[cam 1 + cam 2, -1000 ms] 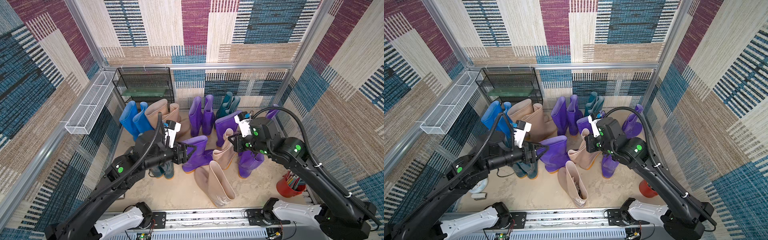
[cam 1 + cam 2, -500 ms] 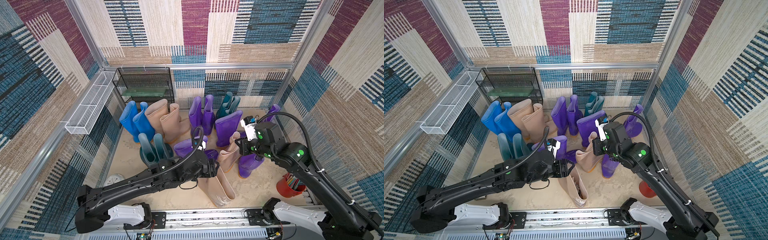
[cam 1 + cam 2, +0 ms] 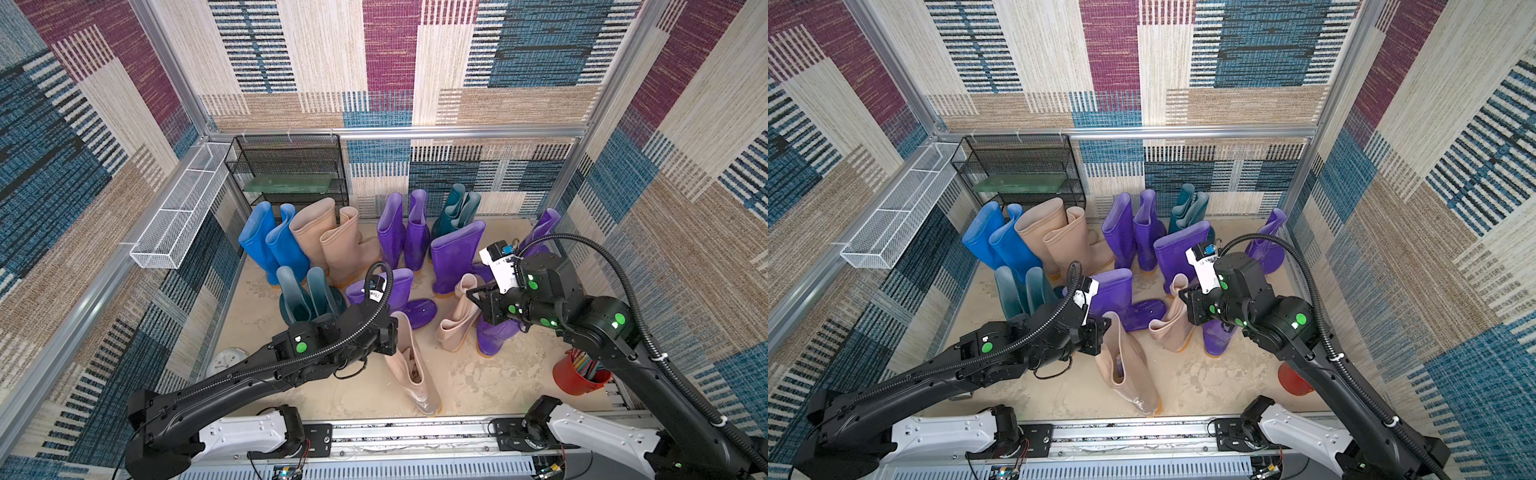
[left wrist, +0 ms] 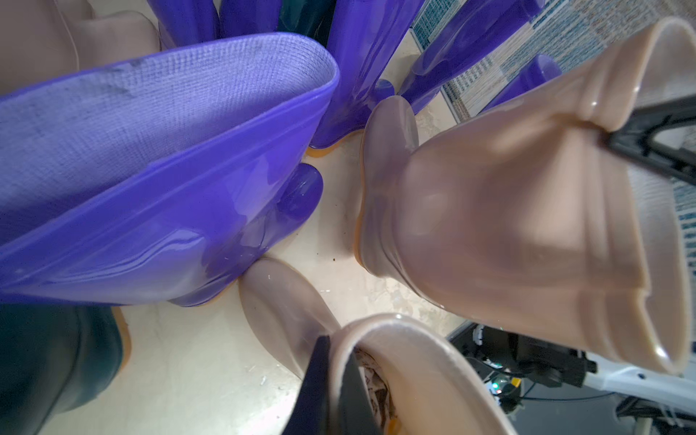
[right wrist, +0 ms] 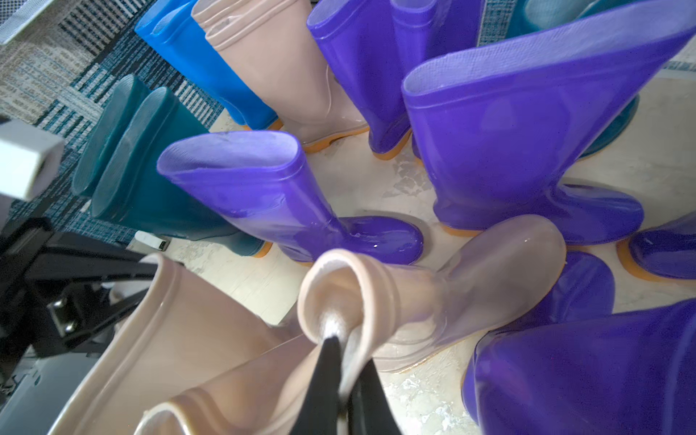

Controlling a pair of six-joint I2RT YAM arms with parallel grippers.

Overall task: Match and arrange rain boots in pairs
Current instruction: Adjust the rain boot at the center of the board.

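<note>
Each held by its thin rim for lifting, the left pincer (image 4: 335, 361) nips the long beige boot (image 3: 409, 370) and the right pincer (image 5: 344, 361) the slumped beige boot (image 3: 455, 324), both just beside the middle purple boot (image 3: 401, 286), likely for pairing.

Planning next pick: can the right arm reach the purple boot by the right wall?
Probably not yet: its end effector is shut on the small beige boot; otherwise that purple boot looks unobstructed.

Along back wall (image 3: 415, 124): row of rain boots (image 3: 347, 245), wire rack (image 3: 286, 174) behind its left end. Before row, left: boot pair (image 3: 307, 297). Nearest front rail (image 3: 415, 432), centre: front boot (image 3: 409, 365), tilted. Just right and behind: leaning boot (image 3: 457, 328). Front right corner: bucket (image 3: 567, 380). Front left, on floor (image 3: 478, 386): clock (image 3: 226, 360). On left wall (image 3: 83, 208): mesh basket (image 3: 178, 216).
</note>
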